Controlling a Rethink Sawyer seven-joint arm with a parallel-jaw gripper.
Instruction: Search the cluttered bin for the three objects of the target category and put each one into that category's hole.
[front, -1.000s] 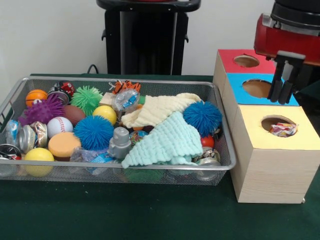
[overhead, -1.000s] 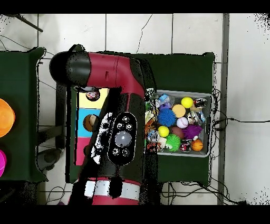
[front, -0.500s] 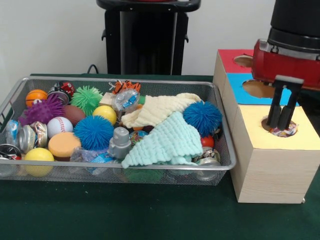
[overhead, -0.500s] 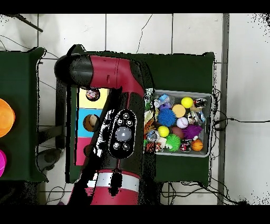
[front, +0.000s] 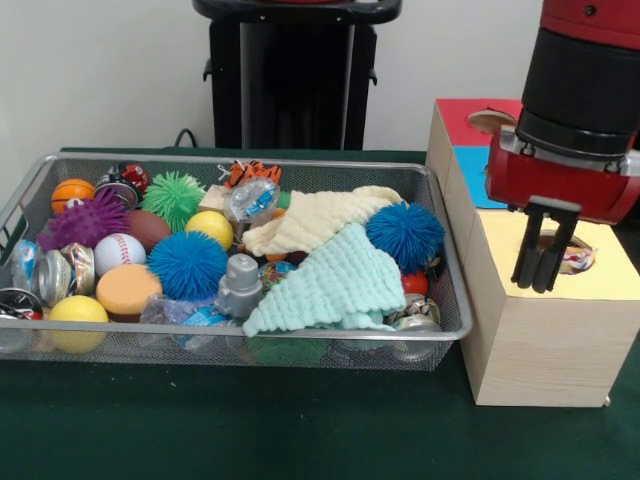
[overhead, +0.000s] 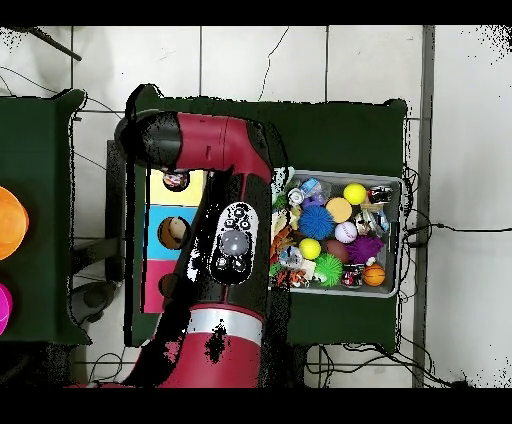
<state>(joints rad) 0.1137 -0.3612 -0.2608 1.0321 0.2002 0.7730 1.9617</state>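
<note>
Gripper fingers hang close together and empty above the yellow-topped box, just in front of its round hole, where a crumpled wrapper shows at the rim. Behind it sit the blue compartment and the red compartment, each with its own hole. Beside the boxes on the green counter, the wire bin is heaped with clutter: a blue spiky ball, a second blue spiky ball, a mint knitted cloth, a cream cloth, a baseball, a yellow ball, a purple spiky ball and a grey plastic figure. Crinkly packets like the one in the hole lie half-buried among them, and judging by that wrapper they may be the category being hunted.

From above, the red arm covers much of the box row and the bin's near edge. The risk from here looks twofold: the wrapper, perched at the lip instead of fully down, could catch on the fingers and be dragged back out as the arm lifts; and a thin packet pinned under cloth or balls may slip from a narrow pinch, or bring a neighbour up with it.
</note>
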